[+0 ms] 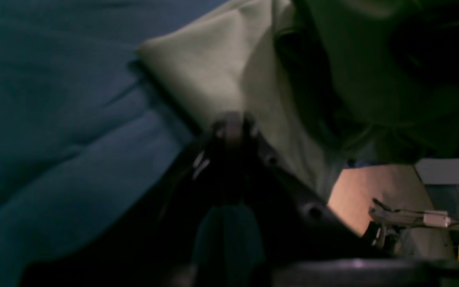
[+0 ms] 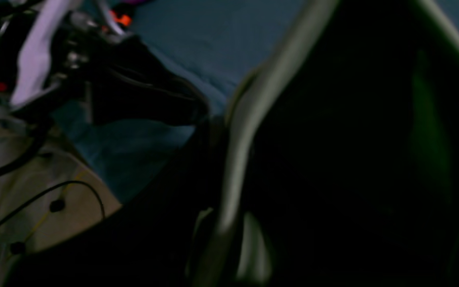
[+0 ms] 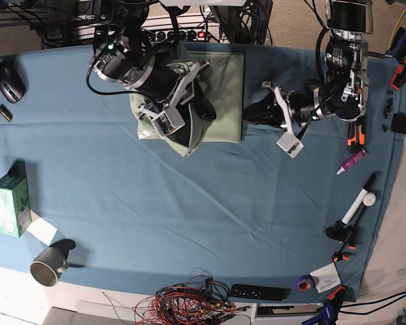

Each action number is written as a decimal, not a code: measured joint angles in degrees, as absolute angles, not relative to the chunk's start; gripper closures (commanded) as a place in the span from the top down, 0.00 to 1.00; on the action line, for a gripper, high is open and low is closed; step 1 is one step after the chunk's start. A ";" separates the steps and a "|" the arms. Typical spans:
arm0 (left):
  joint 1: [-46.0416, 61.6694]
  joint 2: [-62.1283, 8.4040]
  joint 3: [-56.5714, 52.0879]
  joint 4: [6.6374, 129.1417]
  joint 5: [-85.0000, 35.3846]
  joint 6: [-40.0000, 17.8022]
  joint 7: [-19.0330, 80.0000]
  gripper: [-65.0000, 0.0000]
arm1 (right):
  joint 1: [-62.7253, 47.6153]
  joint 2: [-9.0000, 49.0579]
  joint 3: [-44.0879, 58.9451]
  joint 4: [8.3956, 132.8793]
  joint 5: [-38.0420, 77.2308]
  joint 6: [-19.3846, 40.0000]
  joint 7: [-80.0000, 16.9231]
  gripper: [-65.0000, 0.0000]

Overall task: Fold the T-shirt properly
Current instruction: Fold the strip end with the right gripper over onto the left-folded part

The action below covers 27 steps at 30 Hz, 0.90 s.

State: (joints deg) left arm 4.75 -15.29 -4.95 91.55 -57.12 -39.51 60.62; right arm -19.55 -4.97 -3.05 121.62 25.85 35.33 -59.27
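The pale sage-green T-shirt [image 3: 223, 81] lies partly folded at the back middle of the teal table cloth [image 3: 155, 203]. My right gripper [image 3: 185, 127] is shut on a bunched fold of the shirt and holds it up over the shirt's left half. In the right wrist view a pale edge of the T-shirt [image 2: 249, 119] runs past the camera, with dark cloth filling the right side. My left gripper [image 3: 252, 112] is shut, its tips at the shirt's right edge. In the left wrist view the left gripper [image 1: 233, 121] meets the flat T-shirt [image 1: 213, 71] at its border.
A black mouse [image 3: 9, 80] lies at far left, with a green box [image 3: 10, 203] and a grey mug [image 3: 47, 267] at front left. A tangle of wires [image 3: 189, 301], a black remote [image 3: 260, 292], a purple tape roll [image 3: 302, 283] and markers [image 3: 358, 200] line the front and right edges.
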 measured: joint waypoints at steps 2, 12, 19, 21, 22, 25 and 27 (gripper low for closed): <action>4.75 -15.64 -4.95 91.55 -57.12 -39.51 60.64 0.00 | -19.53 -4.97 -3.07 121.40 25.74 34.48 -58.83 0.02; 4.75 -15.75 -4.93 91.55 -57.12 -39.51 60.64 0.00 | -19.53 -4.95 -6.15 114.76 24.12 33.89 -58.02 0.03; 4.75 -15.75 -4.93 91.55 -57.17 -39.51 60.62 0.00 | -17.69 -4.95 -6.17 114.41 24.01 32.32 -56.82 0.03; 4.75 -15.75 -4.95 91.55 -57.14 -39.51 60.64 0.00 | -17.10 -5.39 -6.17 114.41 24.01 31.62 -56.73 0.03; 4.75 -15.75 -4.93 91.55 -57.14 -39.51 60.62 0.00 | -16.93 -5.96 -6.17 114.41 23.94 30.92 -56.71 0.03; 4.38 -15.75 -4.93 91.55 -57.12 -39.51 60.66 0.00 | -16.82 -7.49 -6.17 113.89 24.08 31.00 -56.47 0.03; 3.75 -15.77 -4.95 91.55 -57.14 -39.51 60.64 0.00 | -16.84 -7.64 -6.17 113.51 24.01 31.03 -56.55 0.03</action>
